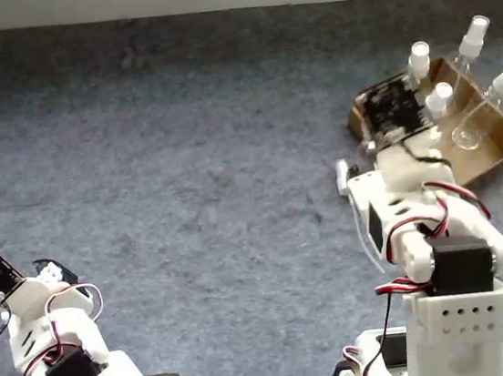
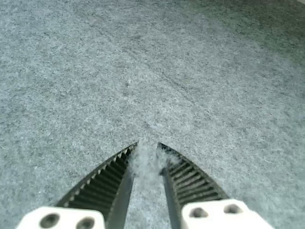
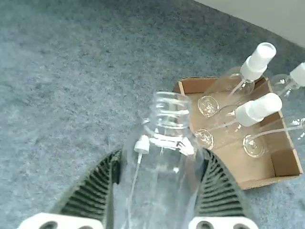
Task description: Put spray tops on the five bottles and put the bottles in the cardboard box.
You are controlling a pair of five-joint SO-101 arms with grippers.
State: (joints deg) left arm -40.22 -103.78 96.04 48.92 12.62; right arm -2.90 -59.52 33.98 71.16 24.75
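Observation:
My right gripper [image 3: 162, 155] is shut on a clear bottle [image 3: 167, 112] whose threaded neck is open, without a spray top. It hovers just short of the cardboard box [image 3: 281, 164]. Several capped bottles [image 3: 228, 86] lean in that box [image 1: 497, 135], their white spray tops [image 1: 418, 56] sticking out. A loose white spray top [image 1: 344, 177] with a thin tube lies on the carpet beside the right arm; the same spray top [image 3: 141, 144] sits next to the held bottle. My left gripper [image 2: 147, 144] hangs low over bare carpet at the near left, narrowly open, holding nothing.
Grey carpet [image 1: 184, 160] covers the whole table, with wide free room in the middle and on the left. The box sits at the far right, near the table's back edge. The right arm's body [image 1: 444, 256] stands just in front of it.

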